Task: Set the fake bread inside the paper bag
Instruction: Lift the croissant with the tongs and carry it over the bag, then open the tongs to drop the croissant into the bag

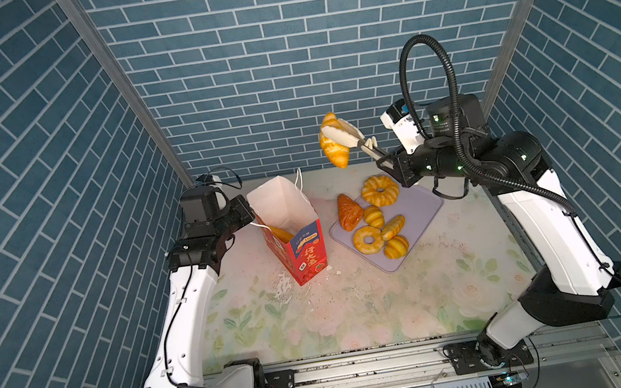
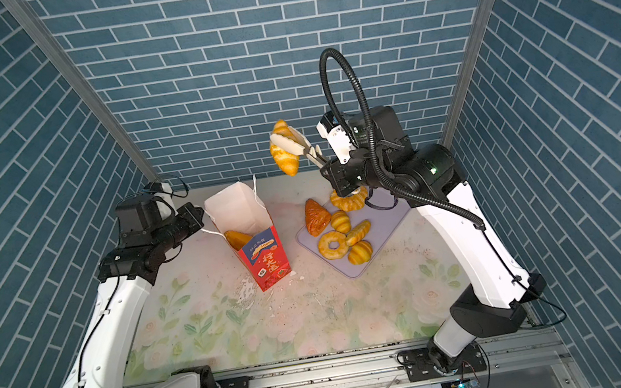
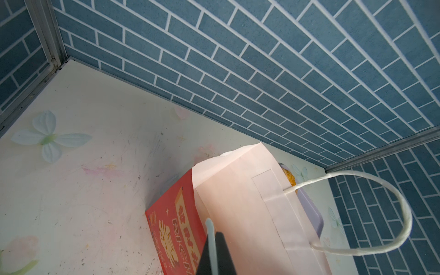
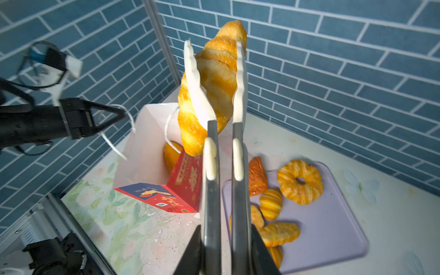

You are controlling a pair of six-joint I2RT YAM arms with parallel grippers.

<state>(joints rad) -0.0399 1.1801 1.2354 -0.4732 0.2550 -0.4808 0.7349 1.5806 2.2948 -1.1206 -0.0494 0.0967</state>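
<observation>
Right pincer (image 1: 389,165) first: it is clamped tight on the grey handles of a pair of tongs (image 4: 211,166). The white scalloped tips of the tongs squeeze a twisted golden loaf (image 4: 215,71) across its middle. The loaf hangs tilted in the air, well above the desk (image 1: 319,319). By my reading of both top views it sits to the tray side of the bag and is not yet over the mouth.

The paper bag (image 1: 305,254) stands upright with its white lining showing. One yellow pastry (image 2: 238,238) already lies at the bottom. My left pincer (image 4: 119,114) is pinched shut on a white cord handle (image 4: 129,119) at the rim away from the tray, which I judge holds the mouth open.

To do this step well, I want to carry the loaf sideways until its lower end hangs over the opening. I then want to swing it closer to vertical so it goes in end first, since the loaf looks long against that narrow mouth. I would lower it until the end is inside the rim before easing the tongs apart. I would also steer clear of the other cord handle (image 3: 392,202) and the paper walls, because a light bag could tip if nudged. The left arm should hold its pull on the cord.

Beyond the bag, the lilac tray (image 1: 423,203) carries six more pieces. Among them are two ring donuts (image 1: 380,191) and a red-brown croissant (image 1: 349,212).
</observation>
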